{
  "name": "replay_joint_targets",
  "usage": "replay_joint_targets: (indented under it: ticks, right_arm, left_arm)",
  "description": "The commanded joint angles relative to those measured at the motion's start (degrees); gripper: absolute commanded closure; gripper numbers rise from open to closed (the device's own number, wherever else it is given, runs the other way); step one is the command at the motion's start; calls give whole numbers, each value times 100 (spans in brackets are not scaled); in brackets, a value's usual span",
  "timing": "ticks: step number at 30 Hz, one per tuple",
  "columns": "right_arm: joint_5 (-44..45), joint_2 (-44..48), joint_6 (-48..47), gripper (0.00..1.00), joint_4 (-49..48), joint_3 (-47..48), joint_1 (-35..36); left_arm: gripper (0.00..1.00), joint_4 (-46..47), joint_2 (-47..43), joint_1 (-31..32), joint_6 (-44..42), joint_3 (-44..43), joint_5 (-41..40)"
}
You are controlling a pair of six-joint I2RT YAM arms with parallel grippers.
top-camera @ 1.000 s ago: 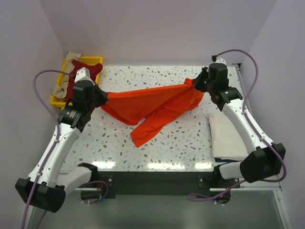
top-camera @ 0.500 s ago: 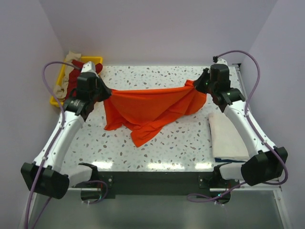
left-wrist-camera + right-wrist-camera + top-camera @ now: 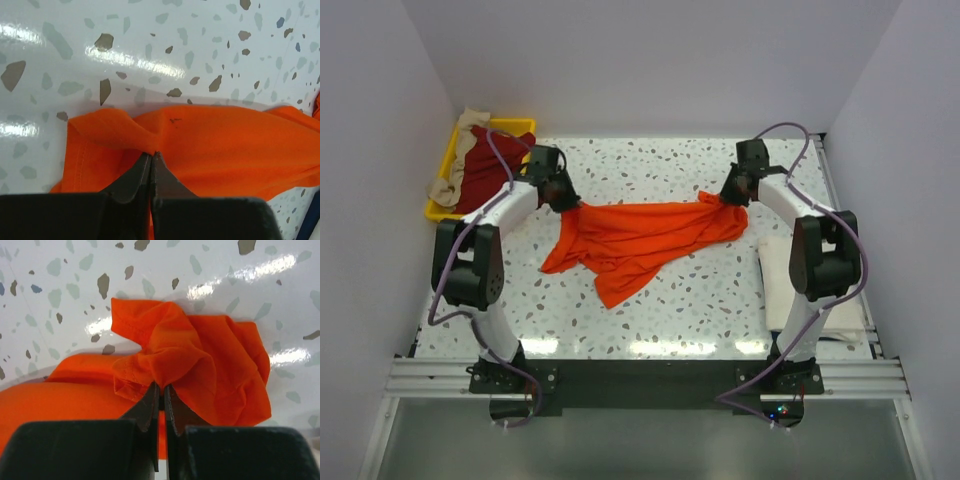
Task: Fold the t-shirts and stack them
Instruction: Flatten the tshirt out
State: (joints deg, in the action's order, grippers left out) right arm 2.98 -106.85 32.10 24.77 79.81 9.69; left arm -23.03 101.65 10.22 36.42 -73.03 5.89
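1. Top view: the orange t-shirt (image 3: 640, 235) lies spread in the middle of the speckled worktop (image 3: 670, 165), stretched between the two arms, with one loose part hanging toward the near edge. The left gripper (image 3: 565, 200) grasps its left end and the right gripper (image 3: 728, 192) grasps its right end. Both grippers are low, close to the worktop. At the far left corner stands a yellow tray (image 3: 520, 124), holding a dark red t-shirt (image 3: 495, 165) and a beige t-shirt (image 3: 455, 182) that hangs over the rim. A folded cream-white t-shirt (image 3: 773, 280) lies flat on the right side, partly under the right arm.
2. Left wrist view: the left gripper (image 3: 151, 155) is clenched on a raised fold of the orange t-shirt (image 3: 225, 150). The fingers meet with the cloth pinched between them. The cloth rests on the worktop (image 3: 150, 40).
3. Right wrist view: the right gripper (image 3: 161, 386) is clenched on a bunched, wrinkled corner of the orange t-shirt (image 3: 200, 365), and a hem seam is visible. The bunch lies on the worktop (image 3: 65, 280).
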Motion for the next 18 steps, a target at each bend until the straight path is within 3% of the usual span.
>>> replay_joint_targets:
  ticks: [1, 7, 10, 13, 16, 18]
  right_arm:
    - [-210, -134, 86, 100, -192, 562, -204]
    - [-457, -521, 209, 100, -315, 799, -407]
    - [-544, -644, 218, 100, -394, 843, -442]
    - [-650, -749, 218, 100, -395, 931, -460]
    - [-729, -794, 236, 100, -403, 992, -460]
    - [-764, -838, 227, 100, -395, 1036, -468]
  left_arm:
    - [96, 439, 206, -108, -12, -754, 272]
    - [95, 132, 935, -187, -118, -1607, 220]
    - [90, 193, 1085, -292, -179, -1714, 289]
    - [74, 150, 1226, -336, -302, -1837, 457]
    - [50, 175, 1034, -336, -364, -1671, 457]
    - [48, 220, 858, -336, -390, -1513, 440]
